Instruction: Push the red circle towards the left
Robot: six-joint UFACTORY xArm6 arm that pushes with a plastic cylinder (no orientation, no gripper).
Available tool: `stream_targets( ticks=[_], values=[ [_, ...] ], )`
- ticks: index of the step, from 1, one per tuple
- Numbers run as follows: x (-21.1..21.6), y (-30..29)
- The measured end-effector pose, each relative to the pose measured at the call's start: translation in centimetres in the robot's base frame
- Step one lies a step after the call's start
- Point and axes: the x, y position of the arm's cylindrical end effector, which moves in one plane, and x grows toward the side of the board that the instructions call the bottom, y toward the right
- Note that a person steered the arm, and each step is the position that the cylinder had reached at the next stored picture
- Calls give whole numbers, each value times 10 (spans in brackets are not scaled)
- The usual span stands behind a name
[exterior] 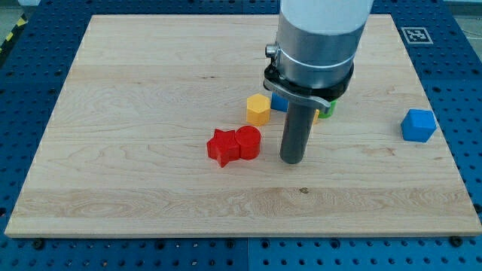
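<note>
Red circle [248,143] sits a little left of frame centre on the wooden desk [135,90], its left side touching a red star [222,147]. My tip [292,160] stands just beside the circle on its right, a narrow strip of bare wood between them, and slightly lower in the frame than the circle's middle.

No claw on this arm, so nothing to report as apart or together; the rod is the only working end.

Other blocks: yellow hexagon [258,110] above the circle, toward frame centre. A blue block [278,101] and a green block [327,110] are mostly hidden behind the rod housing; shapes not readable. Another blue block [418,125] lies well apart at the right edge of the desk.

Judgement on the step: the tip is already on the correct side, so the push looks ready to begin.
- Line the tip up with the circle's middle first; contact from its present lower position would likely skid the round side toward the frame's top, at the hexagon.
- Then travel straight toward the frame's left, slowly, keeping contact central.
- The star is in the path. It will probably be carried along ahead of the circle, and its points may turn it and deflect the circle. Watch for the pair splitting.
- Plenty of open wood lies toward the left of the frame, so running off the edge seems no early worry.
</note>
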Motion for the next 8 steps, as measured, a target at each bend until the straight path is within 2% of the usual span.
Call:
stream_targets(
  ticks=[5,8],
  values=[
    [-53,-65],
    [-58,-54]
  ],
)
